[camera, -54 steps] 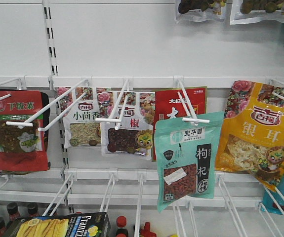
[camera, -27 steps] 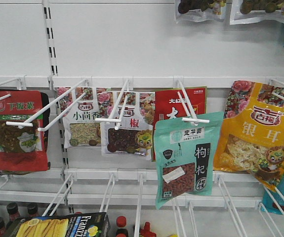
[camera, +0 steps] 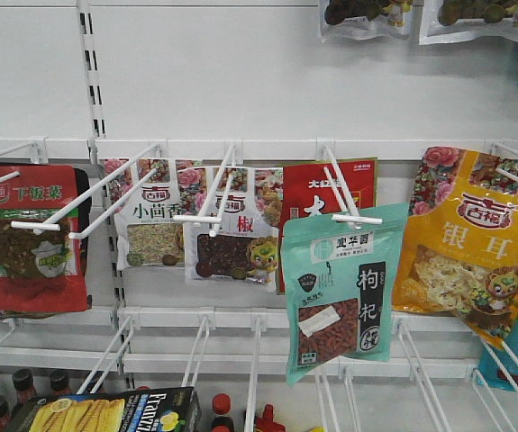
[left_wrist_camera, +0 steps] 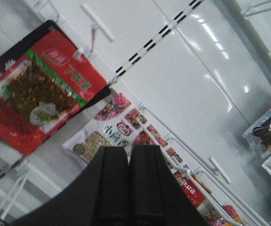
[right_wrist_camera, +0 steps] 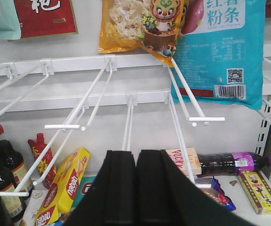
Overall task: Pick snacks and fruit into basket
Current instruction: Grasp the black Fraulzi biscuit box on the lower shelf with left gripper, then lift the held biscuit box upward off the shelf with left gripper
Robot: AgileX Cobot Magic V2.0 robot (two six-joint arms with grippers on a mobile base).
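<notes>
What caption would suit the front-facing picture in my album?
A teal berry pouch hangs from a white peg hook beside a yellow-orange pouch, a biscuit carton below left.

Teal berry pouch (camera: 338,292) hangs tilted on a peg (camera: 356,219); biscuit carton (camera: 105,412) lies below-left.

Glossy plastic teal pouch (camera: 338,292) (crinkled sheen) — smooth white metal hooks (camera: 358,219)

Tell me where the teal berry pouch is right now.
In the front-facing view the teal pouch hangs on a white peg right of centre, overlapping a red pouch behind it, with the yellow-orange pouch to its right.
</notes>
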